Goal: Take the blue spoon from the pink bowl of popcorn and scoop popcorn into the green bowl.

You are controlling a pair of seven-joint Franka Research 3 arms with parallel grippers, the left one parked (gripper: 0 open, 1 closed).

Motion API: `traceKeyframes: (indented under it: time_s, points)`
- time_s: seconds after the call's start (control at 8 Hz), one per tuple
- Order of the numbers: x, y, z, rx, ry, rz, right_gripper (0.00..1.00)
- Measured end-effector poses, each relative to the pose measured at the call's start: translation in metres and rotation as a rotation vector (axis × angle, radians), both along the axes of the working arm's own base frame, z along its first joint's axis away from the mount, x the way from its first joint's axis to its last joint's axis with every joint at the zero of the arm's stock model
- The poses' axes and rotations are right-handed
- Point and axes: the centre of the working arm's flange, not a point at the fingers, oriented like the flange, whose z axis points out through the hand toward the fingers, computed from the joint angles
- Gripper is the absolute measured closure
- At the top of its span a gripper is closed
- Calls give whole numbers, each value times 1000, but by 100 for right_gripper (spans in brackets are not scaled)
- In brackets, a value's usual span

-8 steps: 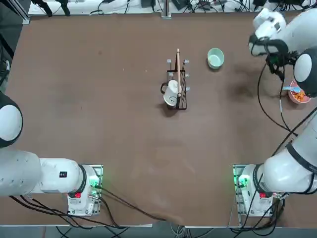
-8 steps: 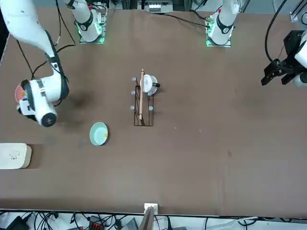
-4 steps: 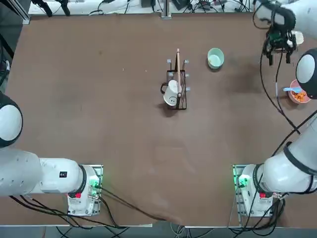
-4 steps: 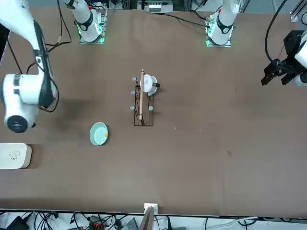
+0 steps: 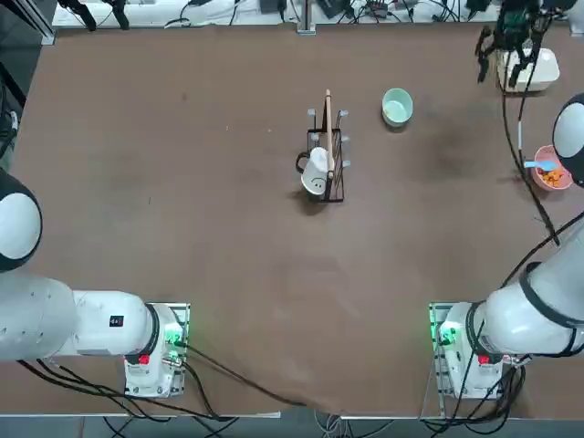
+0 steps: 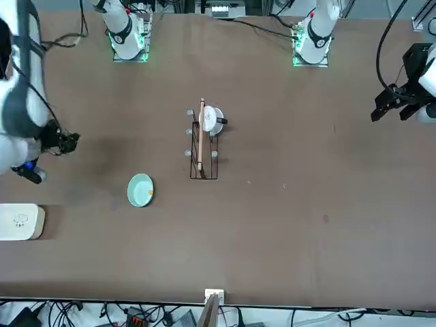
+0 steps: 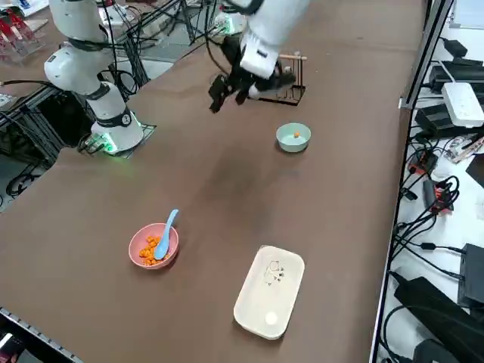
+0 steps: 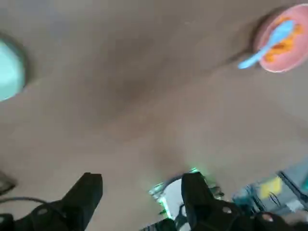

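The pink bowl [image 7: 153,246] holds orange popcorn [image 7: 151,249] near the table's right edge, with the blue spoon [image 7: 166,226] resting in it, handle over the rim. In the top view the pink bowl [image 5: 553,171] and spoon [image 5: 537,165] sit at the far right. The green bowl [image 5: 397,106] stands further back with one orange piece inside. My right gripper [image 7: 229,94] hangs high above the table, far from both bowls, open and holding nothing. In the wrist view its fingers [image 8: 86,191] are spread, with the pink bowl [image 8: 283,54] and green bowl [image 8: 8,70] far below.
A black wire rack [image 5: 330,162] with a wooden stick and a white smiley mug [image 5: 316,173] stands mid-table. A white rectangular tray [image 7: 269,292] lies at the far right corner, beyond the pink bowl. The gripper [image 5: 507,44] shows beside this tray [image 5: 538,69] in the top view.
The right arm has swung away from the pink bowl toward the table's far edge and risen. Its gripper holds nothing, and the spoon stays in the bowl.
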Motion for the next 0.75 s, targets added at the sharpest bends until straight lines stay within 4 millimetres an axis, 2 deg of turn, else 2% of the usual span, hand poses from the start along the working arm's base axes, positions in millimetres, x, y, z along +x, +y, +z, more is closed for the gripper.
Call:
traceKeyframes:
  time_s: [0.25, 0.38, 0.5, 0.75]
  points:
    - [-20, 8, 68, 87, -105, 124, 0]
    - [-28, 18, 100, 102, -192, 173, 0]
    - [-34, 37, 128, 100, -312, 220, 0]
    - [-66, 80, 170, 48, -489, 332, 0]
